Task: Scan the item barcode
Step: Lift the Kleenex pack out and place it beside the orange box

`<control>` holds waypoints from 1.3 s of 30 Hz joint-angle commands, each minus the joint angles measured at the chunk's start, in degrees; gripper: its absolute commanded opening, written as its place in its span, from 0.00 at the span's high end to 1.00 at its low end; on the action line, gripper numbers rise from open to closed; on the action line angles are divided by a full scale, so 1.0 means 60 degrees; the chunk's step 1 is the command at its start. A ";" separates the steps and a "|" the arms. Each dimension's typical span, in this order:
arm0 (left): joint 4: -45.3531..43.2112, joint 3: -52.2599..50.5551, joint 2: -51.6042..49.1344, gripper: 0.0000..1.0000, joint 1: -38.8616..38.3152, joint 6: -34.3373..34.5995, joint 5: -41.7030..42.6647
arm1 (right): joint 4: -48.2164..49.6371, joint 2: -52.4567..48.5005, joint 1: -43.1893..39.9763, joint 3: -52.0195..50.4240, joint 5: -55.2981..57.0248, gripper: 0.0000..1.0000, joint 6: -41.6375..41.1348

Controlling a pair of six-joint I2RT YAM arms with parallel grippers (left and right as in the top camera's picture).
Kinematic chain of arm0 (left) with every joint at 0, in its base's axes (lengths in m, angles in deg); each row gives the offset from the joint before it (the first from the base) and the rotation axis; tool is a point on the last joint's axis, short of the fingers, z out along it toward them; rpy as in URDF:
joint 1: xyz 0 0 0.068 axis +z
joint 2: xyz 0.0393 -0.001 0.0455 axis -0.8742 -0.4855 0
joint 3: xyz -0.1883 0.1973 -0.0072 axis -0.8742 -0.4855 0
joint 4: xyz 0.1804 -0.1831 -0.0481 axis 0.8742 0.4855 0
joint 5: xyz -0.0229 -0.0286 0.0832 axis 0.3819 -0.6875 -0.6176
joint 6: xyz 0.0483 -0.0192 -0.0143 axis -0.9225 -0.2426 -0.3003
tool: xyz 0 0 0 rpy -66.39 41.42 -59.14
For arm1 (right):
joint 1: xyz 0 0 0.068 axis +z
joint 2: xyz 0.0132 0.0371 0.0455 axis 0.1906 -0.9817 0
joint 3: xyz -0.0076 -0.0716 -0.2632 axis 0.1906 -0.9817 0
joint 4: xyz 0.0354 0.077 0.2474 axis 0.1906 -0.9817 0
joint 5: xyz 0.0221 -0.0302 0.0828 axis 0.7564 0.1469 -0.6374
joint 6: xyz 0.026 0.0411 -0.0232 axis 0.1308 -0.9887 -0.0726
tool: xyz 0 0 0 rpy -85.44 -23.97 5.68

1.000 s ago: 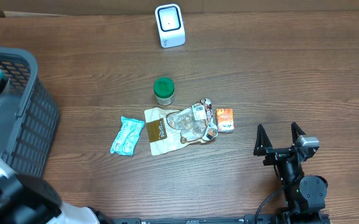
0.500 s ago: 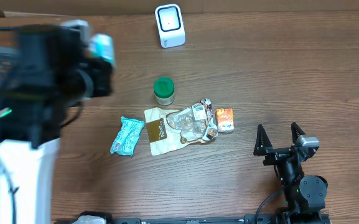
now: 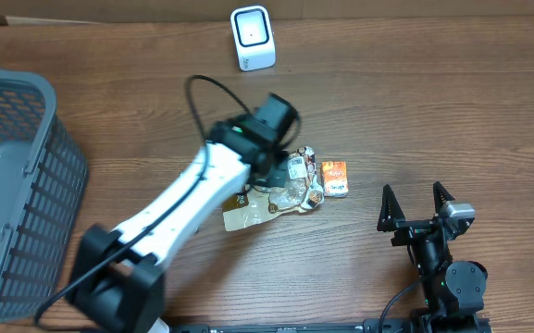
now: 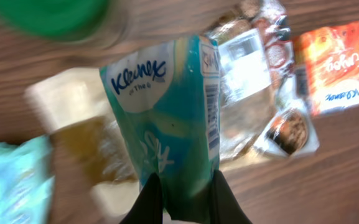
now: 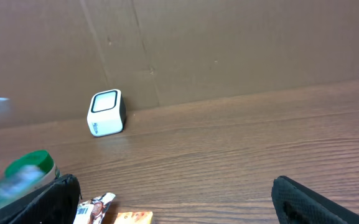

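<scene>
My left gripper (image 4: pixel 185 180) is shut on the lower end of a teal Kleenex tissue pack (image 4: pixel 167 112), which hangs above the pile of items. A barcode (image 4: pixel 211 118) runs down the pack's right edge. In the overhead view the left gripper (image 3: pixel 268 165) hovers over the pile at the table's middle and hides the pack. The white scanner (image 3: pixel 253 37) stands at the far edge, also seen as the scanner (image 5: pixel 106 113) in the right wrist view. My right gripper (image 3: pixel 417 199) rests open near the front right, nothing between its fingers (image 5: pixel 316 199).
Under the left gripper lie a tan snack bag with a clear window, an orange packet (image 3: pixel 334 178), a green-lidded jar (image 4: pixel 48 15) and a pale teal pack (image 4: pixel 8 180). A grey basket (image 3: pixel 17 185) stands at the left edge.
The left arm has swung from the basket at the left across to the table's middle, carrying the tissue pack. The right arm has not moved.
</scene>
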 commanded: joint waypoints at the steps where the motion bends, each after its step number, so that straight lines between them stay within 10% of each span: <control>1: -0.1184 0.0004 -0.0510 0.96 -0.0761 0.0375 -0.0124 | 0.0047 0.0076 0.0051 -0.0098 0.0080 0.00 0.0007; 16: -0.4634 0.0004 -0.2120 0.94 -0.1698 0.1377 0.0284 | 0.0047 0.0076 0.0051 -0.0098 0.0080 0.00 0.0007; 22: -0.4626 0.0073 -0.2160 0.57 -0.1712 0.1067 0.0911 | 0.0047 0.0076 0.0051 -0.0098 0.0076 0.00 0.0007; 37: 0.0117 0.1909 0.1002 0.39 -0.0699 -0.1064 0.1555 | 0.0047 0.0076 0.0051 -0.0098 0.0080 0.00 0.0007; 38: 0.0546 0.2062 0.1351 0.35 -0.0499 -0.1311 0.1555 | 0.0047 0.0076 0.0051 -0.0098 0.0080 0.00 0.0007; 39: 0.0965 0.2197 0.1727 0.08 -0.0270 -0.1585 0.1555 | 0.0047 0.0076 0.0051 -0.0098 0.0076 0.00 0.0007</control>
